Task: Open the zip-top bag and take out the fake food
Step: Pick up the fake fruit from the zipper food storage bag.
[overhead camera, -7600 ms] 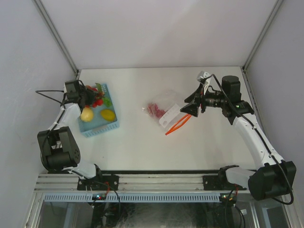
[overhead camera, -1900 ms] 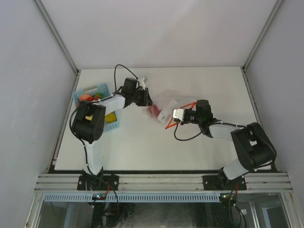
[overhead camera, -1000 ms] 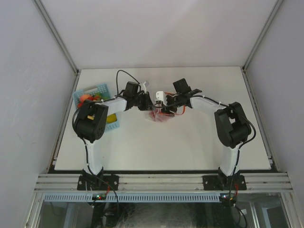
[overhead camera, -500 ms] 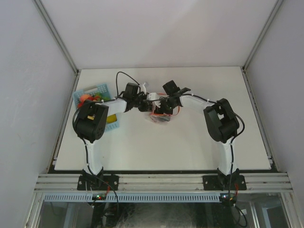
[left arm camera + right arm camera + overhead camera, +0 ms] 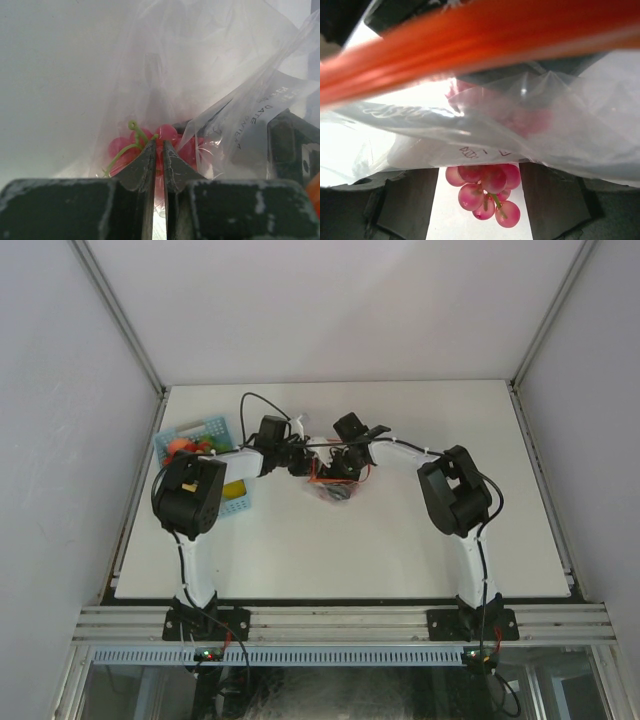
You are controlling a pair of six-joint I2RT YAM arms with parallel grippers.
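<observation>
Your smooth white desk [image 5: 400,540] carries a light-blue slotted plastic basket [image 5: 205,426] holding red and yellow fake food [image 5: 180,447]. Just right of the basket, the clear, crinkly zip-top bag [image 5: 200,65] sits bunched between both arms, its red-orange zip strip [image 5: 470,40] along the top. There your left gripper [image 5: 159,145] is pinched closed on the bag's film, your right gripper [image 5: 479,175] stands wide apart beneath it, and round glossy red grapes [image 5: 487,192] on a green stem show behind the plastic.
</observation>
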